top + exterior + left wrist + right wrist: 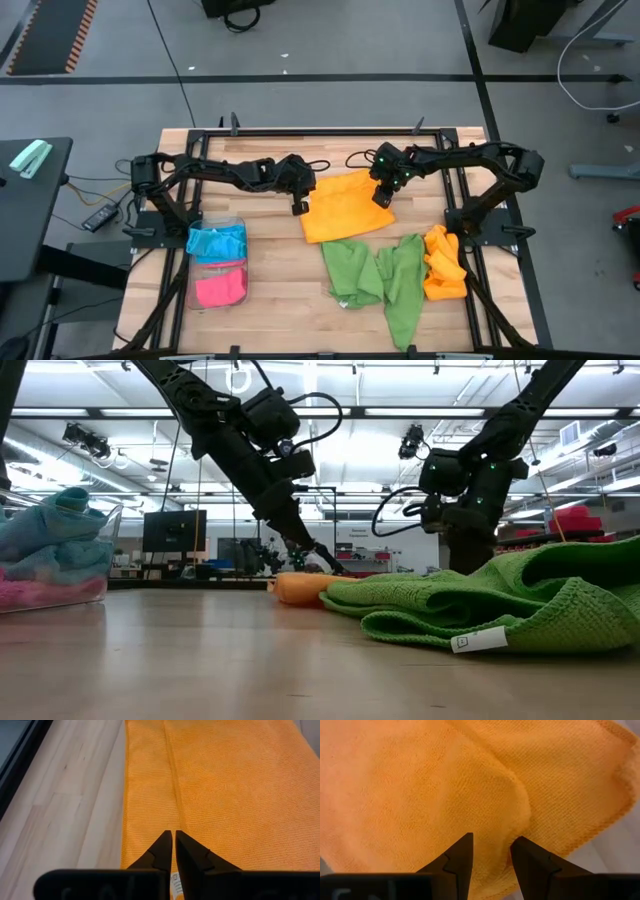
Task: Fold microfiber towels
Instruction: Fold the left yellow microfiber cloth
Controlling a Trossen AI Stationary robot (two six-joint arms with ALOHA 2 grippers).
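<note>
Orange towel [345, 212] lies flat mid-counter [280, 300]; left pincer [299, 208], pressed together, hovers over its left edge, right pincer [383, 198] hovers spread over its right corner, which should be gripped squarely before folding.

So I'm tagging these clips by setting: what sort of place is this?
Most likely a robotics lab or workshop. A wooden table in a black frame stands on grey floor, the low view shows ceiling strip lights and monitors behind, and two robot arms work an orange towel.
</note>
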